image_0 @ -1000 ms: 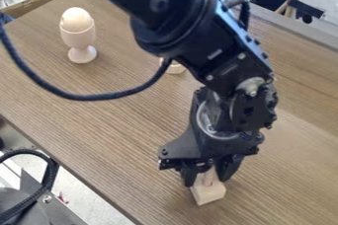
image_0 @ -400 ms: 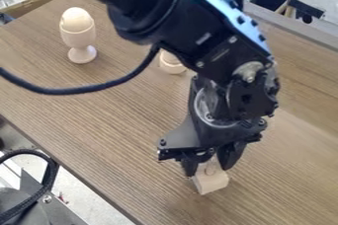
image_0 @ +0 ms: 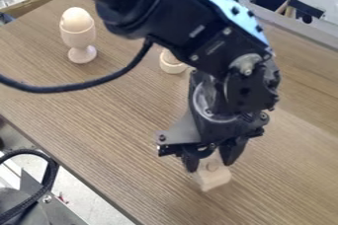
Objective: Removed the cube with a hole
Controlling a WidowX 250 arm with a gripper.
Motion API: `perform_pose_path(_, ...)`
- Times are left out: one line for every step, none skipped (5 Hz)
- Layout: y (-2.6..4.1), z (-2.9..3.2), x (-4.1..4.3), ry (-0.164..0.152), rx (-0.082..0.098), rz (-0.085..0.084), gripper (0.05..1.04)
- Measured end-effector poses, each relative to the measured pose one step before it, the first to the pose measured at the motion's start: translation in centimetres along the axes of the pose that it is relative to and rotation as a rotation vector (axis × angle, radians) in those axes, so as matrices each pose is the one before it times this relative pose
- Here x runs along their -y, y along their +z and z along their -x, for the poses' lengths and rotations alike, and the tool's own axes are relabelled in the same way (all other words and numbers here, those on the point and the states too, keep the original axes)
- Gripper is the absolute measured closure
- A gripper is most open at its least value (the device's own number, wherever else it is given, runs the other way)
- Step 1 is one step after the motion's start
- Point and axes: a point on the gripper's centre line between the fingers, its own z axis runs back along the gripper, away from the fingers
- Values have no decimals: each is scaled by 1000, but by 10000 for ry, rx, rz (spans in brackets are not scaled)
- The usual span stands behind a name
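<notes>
The black gripper (image_0: 210,166) hangs over the lower right part of the table, pointing down. It is shut on the pale wooden cube (image_0: 214,177), with one finger on either side of the cube's upper part. A small round mark, like the hole, shows on the cube's near side. The cube's lower part sticks out below the fingertips, slightly tilted. Whether its underside touches the table cannot be made out.
A wooden egg cup (image_0: 80,39) with an egg in it stands at the upper left of the table (image_0: 99,120). Behind the arm is a small round wooden piece (image_0: 172,65), partly covered. A black cable (image_0: 79,86) loops across the left side.
The gripper and the cube have moved together a little up the view. The upper arm and its cable have shifted up and left, uncovering more of the small round piece.
</notes>
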Motion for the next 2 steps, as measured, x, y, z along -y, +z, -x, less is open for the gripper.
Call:
perform_pose_path(303, -99, 78, -41, 21, 99, 523)
perform_pose_path(125, -13, 1, -9, 1, 29, 523)
